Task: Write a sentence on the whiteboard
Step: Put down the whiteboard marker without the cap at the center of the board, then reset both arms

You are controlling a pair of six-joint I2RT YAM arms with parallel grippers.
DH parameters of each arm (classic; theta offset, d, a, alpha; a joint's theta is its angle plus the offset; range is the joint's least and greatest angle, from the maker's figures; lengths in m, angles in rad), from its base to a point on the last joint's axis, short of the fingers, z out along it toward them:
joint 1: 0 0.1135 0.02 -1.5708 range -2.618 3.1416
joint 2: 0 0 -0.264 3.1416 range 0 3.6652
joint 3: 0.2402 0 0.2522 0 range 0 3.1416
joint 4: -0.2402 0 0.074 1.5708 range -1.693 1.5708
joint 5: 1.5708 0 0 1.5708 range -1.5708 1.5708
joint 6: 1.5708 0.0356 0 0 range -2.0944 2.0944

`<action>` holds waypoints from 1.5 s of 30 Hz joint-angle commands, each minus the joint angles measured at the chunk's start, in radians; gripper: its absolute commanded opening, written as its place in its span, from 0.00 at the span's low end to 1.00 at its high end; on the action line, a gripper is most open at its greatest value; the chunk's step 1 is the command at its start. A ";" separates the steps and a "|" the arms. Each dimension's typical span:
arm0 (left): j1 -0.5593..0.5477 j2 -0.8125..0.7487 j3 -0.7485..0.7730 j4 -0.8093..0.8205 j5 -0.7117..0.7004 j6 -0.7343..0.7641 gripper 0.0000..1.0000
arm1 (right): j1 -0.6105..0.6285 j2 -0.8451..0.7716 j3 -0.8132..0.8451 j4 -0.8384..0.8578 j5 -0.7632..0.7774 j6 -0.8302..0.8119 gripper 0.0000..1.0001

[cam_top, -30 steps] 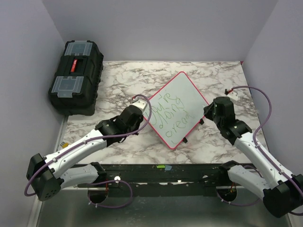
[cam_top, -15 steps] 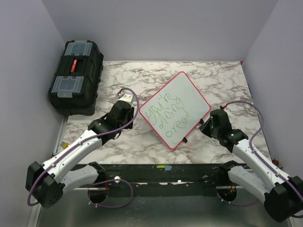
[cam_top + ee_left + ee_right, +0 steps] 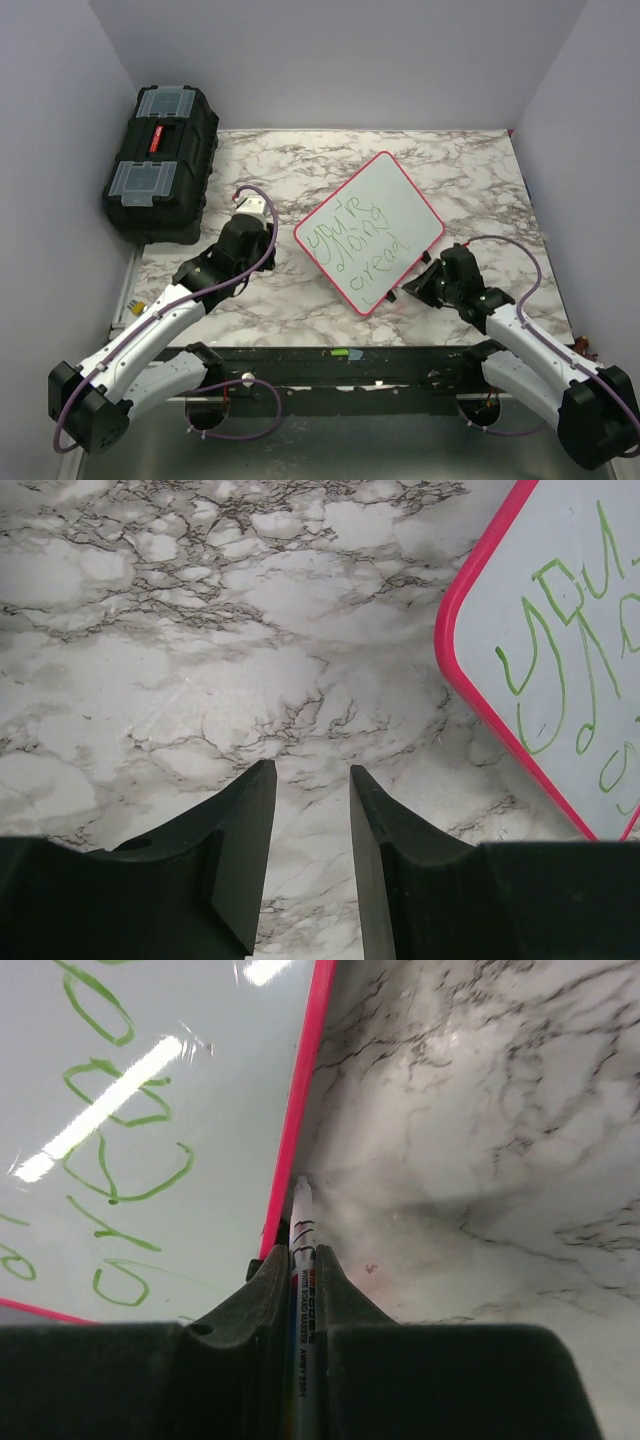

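From the left wrist, the picture's right edge cuts the whiteboard [image 3: 560, 520]. We see only one rounded corner of its thin pink frame and the first strokes of the written lines, enough to read "you". The table [image 3: 200, 660] is white stone-patterned, veined grey and black. The left claw [image 3: 310, 775] has dark, matt, wedge-shaped fingers. They stand a little apart with a narrow gap and nothing between them. The board lies ahead and to the right of this claw, clear of it.

From the right wrist, the right claw [image 3: 300, 1255] hides only the sides of the marker [image 3: 302, 1290] it clamps. The barrel's print is too small for us to read. The pale tip pokes out past the fingertips, just beside the pink frame. We cannot tell whether it touches anything. The glossy board, streaked with lamp glare, spreads ahead and to the left of this claw.

From above, both claws' fingers are hard to make out against their dark wrists. The board lies flat, turned like a diamond, between the two claws. Its three green lines read roughly "you're doing great". A black toolbox [image 3: 160, 160] with clear lid compartments sits beyond the left claw, to its left.
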 commanded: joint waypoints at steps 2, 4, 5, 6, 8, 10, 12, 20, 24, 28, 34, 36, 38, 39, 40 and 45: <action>0.009 -0.020 -0.013 0.023 0.020 -0.014 0.40 | 0.003 -0.024 -0.077 0.144 -0.138 0.078 0.06; 0.009 -0.024 -0.013 0.022 0.017 -0.012 0.40 | 0.003 -0.022 -0.080 0.122 -0.125 0.076 0.18; 0.010 -0.026 -0.012 0.021 0.017 -0.012 0.40 | 0.003 -0.024 -0.082 0.114 -0.118 0.076 0.23; 0.010 -0.026 -0.012 0.020 0.018 -0.012 0.40 | 0.003 -0.027 -0.082 0.104 -0.114 0.079 0.29; 0.010 -0.029 -0.014 0.022 0.017 -0.012 0.40 | 0.004 -0.036 -0.083 0.093 -0.104 0.082 0.39; 0.010 -0.031 -0.015 0.022 0.016 -0.014 0.40 | 0.003 -0.044 -0.079 0.072 -0.088 0.087 0.46; 0.010 -0.031 -0.015 0.021 0.015 -0.014 0.40 | 0.003 -0.048 -0.068 0.045 -0.070 0.083 0.50; 0.010 -0.027 -0.009 0.025 0.018 -0.015 0.40 | 0.002 -0.110 0.018 -0.138 0.064 0.057 0.82; 0.010 -0.027 -0.004 0.026 0.019 -0.015 0.41 | 0.002 -0.156 0.080 -0.190 0.126 0.027 0.87; 0.011 -0.034 0.010 0.024 0.018 -0.012 0.42 | 0.003 -0.162 0.163 -0.162 0.147 -0.073 0.87; 0.013 -0.054 0.045 0.006 0.009 0.006 0.50 | 0.002 -0.104 0.289 -0.023 0.058 -0.267 0.87; 0.012 -0.061 0.064 -0.009 0.010 0.017 0.65 | 0.003 -0.066 0.335 0.008 0.022 -0.305 0.87; 0.012 -0.067 0.098 -0.047 0.014 0.031 0.75 | 0.003 -0.032 0.380 0.028 -0.013 -0.329 0.87; 0.012 -0.070 0.122 -0.071 0.014 0.035 0.77 | 0.003 -0.022 0.400 0.039 -0.033 -0.337 0.87; 0.012 -0.077 0.143 -0.096 0.012 0.043 0.78 | 0.003 -0.011 0.411 0.050 -0.045 -0.344 0.87; 0.012 -0.138 0.211 -0.189 -0.001 0.098 0.88 | 0.002 0.003 0.432 0.082 -0.048 -0.359 0.87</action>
